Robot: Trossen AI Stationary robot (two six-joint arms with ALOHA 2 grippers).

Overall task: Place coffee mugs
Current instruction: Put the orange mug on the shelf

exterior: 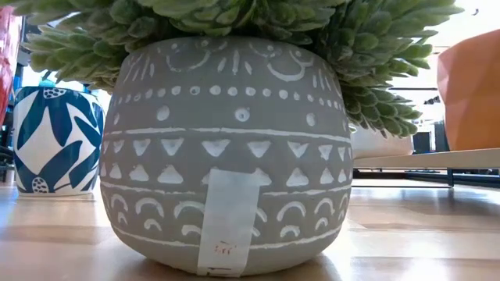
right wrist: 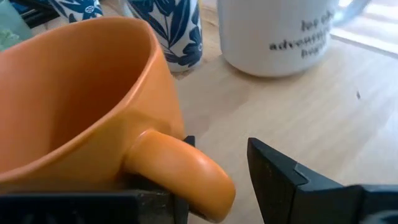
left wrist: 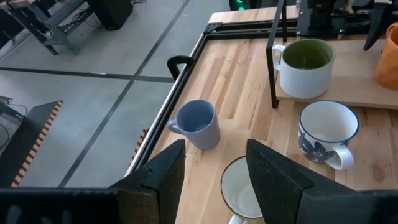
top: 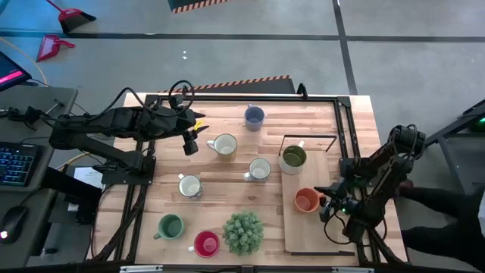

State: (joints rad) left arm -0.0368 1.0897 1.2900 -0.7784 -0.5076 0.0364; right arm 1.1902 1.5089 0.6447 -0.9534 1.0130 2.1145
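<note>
On the raised wooden board at the table's right side, I am seeing the orange mug sitting upright and empty, its handle pointing toward the right pincer. In the right wrist view that handle is lying between the pincer's spread fingers — I am not seeing them pressing on it. Farther back on the same board, the olive green mug is standing upright with nothing in it, white outside and green within.

The left pincer is hovering with its fingers apart, holding nothing, just beside a white mug that is sitting empty on the bare table. The blue-grey mug is standing near the far edge. Two white mugs with blue leaf patterns — one mid-table, one further left — are standing upright. The green mug and red mug are resting along the near edge, beside the spiky plant in its grey patterned pot.
</note>
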